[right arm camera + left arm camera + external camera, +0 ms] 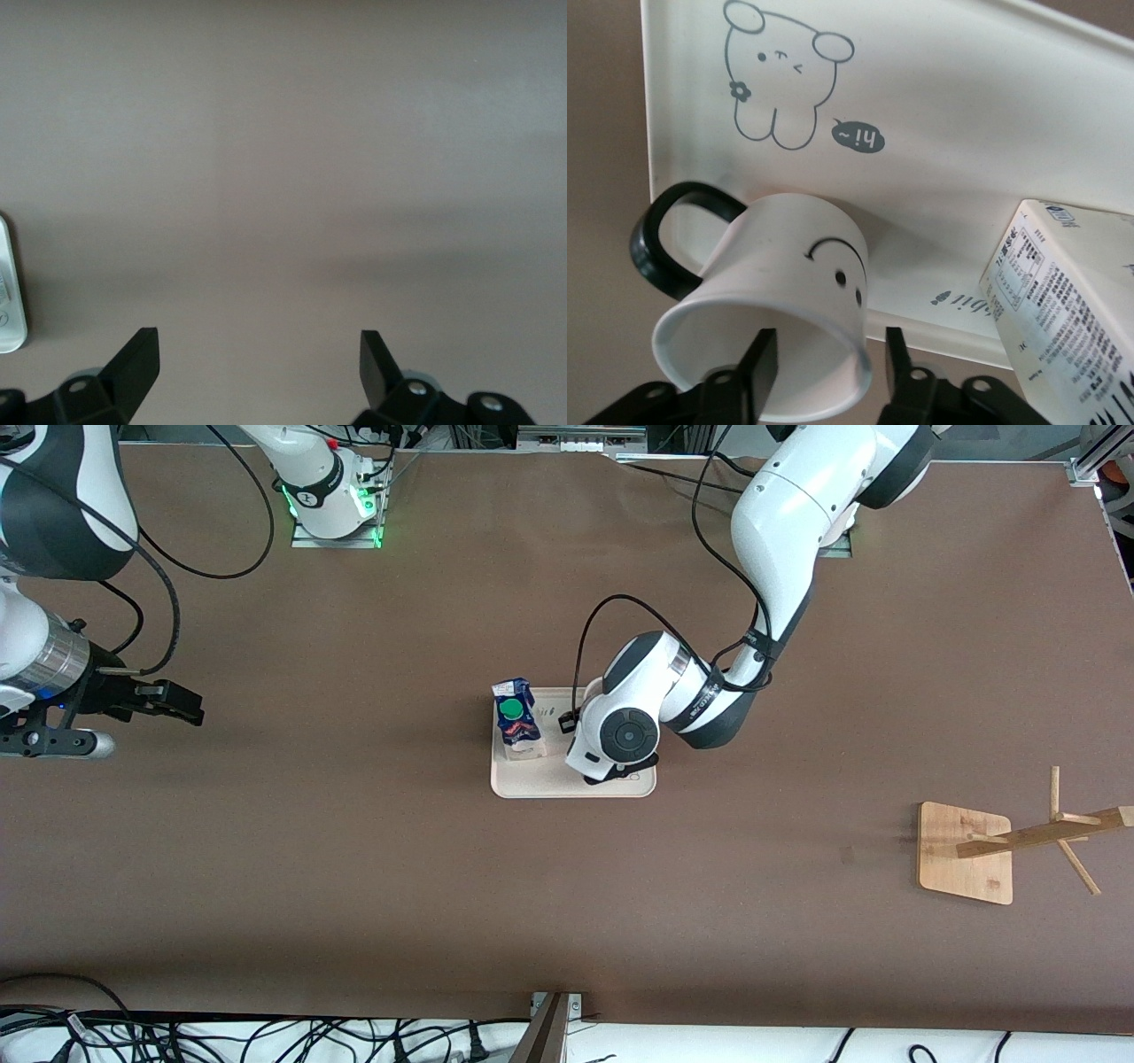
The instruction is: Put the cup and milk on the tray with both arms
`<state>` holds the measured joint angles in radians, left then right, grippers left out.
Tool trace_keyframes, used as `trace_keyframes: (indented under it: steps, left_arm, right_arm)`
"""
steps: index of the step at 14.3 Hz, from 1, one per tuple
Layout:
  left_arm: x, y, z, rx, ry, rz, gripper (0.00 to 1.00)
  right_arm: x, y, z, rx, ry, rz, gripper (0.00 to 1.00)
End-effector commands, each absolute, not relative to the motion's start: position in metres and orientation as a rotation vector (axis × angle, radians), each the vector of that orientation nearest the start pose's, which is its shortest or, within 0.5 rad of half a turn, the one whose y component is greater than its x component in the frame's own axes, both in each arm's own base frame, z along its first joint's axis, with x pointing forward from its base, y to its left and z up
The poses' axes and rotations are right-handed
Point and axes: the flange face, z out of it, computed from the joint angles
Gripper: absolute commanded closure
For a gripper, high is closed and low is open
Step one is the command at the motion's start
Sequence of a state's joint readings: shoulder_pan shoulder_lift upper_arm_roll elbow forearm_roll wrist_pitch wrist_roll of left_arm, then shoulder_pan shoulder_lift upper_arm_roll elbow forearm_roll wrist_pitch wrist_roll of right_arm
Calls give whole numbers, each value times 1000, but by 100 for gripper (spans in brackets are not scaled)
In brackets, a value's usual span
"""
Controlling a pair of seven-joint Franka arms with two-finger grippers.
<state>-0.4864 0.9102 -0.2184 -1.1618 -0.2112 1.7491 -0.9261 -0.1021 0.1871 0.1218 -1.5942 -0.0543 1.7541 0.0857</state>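
The cream tray (540, 781) lies mid-table. The milk (518, 722) stands upright on it, at the end toward the right arm. My left gripper (617, 772) is low over the tray's other end, and its wrist hides the cup in the front view. In the left wrist view the white cup (788, 257) with its smiley face and black handle (656, 248) sits at the edge of the tray (939, 88), next to the milk (1072, 301). My left gripper (830, 341) is open astride the cup's rim, one finger inside and one outside. My right gripper (177, 704) is open and empty, moving high over bare table (257, 354).
A bamboo rack base (966, 850) with a leaning pegged post (1045, 833) stands toward the left arm's end of the table, nearer the front camera. Cables lie along the table's front edge (266, 1036).
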Motion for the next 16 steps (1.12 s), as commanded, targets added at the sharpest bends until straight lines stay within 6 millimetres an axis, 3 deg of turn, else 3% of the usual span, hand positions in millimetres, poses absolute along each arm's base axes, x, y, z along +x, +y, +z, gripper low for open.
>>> trace_keyframes:
  steps: [1,2,4,7,9,11,14,16]
  left_arm:
    - [576,-448,266,-3059,-502,713,0]
    - [580,-441,280,-3054,-511,697,0]
    - [592,-418,320,-3053,-534,639,0]
    - [622,-358,409,-3107,-546,393,0]
    - [633,-317,446,-3051,-536,242,0]
    - [643,-279,486,-3030,-471,92,0]
    - [640,-211,530,-3054,-305,158,0]
    - [629,-186,551,-3053,-194,201,0]
  right_arm:
    - [602,-26,540,-3193,158,71,0]
    - [601,-41,551,-3192,201,85,0]
    - [605,-74,551,-3176,267,80,0]
    - [604,-82,550,-3185,249,82,0]
    - [603,-62,556,-3199,213,78,0]
    - [604,-56,557,-3199,198,65,0]
    - [602,-55,562,-3199,187,63,0]
    - [596,-51,578,-3195,201,18,0]
